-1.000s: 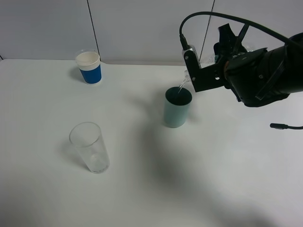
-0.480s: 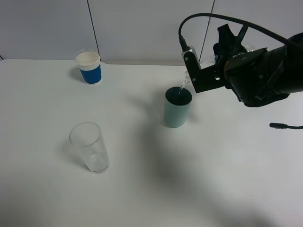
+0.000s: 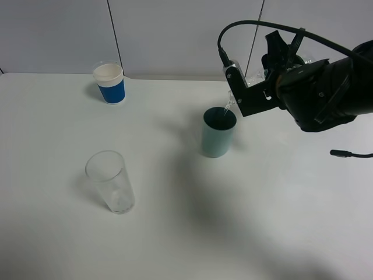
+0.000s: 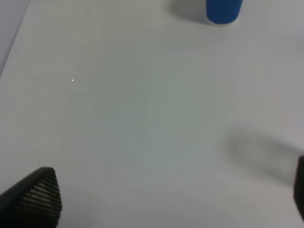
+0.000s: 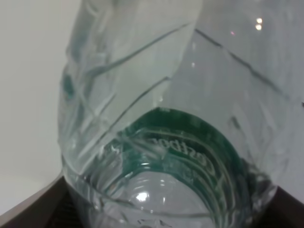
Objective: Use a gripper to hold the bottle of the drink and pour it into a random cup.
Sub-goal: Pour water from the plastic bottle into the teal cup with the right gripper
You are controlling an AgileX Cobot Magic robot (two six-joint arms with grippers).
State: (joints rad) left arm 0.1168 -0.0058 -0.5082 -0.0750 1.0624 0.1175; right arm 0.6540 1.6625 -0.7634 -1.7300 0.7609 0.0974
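My right gripper (image 3: 269,80) is shut on the bottle of the drink (image 3: 252,75), a clear ribbed plastic bottle that it holds tipped toward the left above the table. Most of the bottle is hidden behind the black wrist. A thin stream of water (image 3: 225,108) runs from its mouth into the teal-green cup (image 3: 218,135), which stands upright just below. In the right wrist view the bottle (image 5: 161,123) with its green label fills the frame between the black fingers (image 5: 45,202). My left gripper (image 4: 166,194) hangs open over bare table with nothing between its fingers.
A white paper cup with a blue band (image 3: 110,83) (image 4: 223,9) stands at the back left. A clear glass tumbler (image 3: 111,181) stands at the front left. A black cable end (image 3: 348,154) lies on the white table (image 3: 245,221) to the right.
My right gripper has tipped the bottle a little further. Water keeps running into the teal cup. The cups have not moved.
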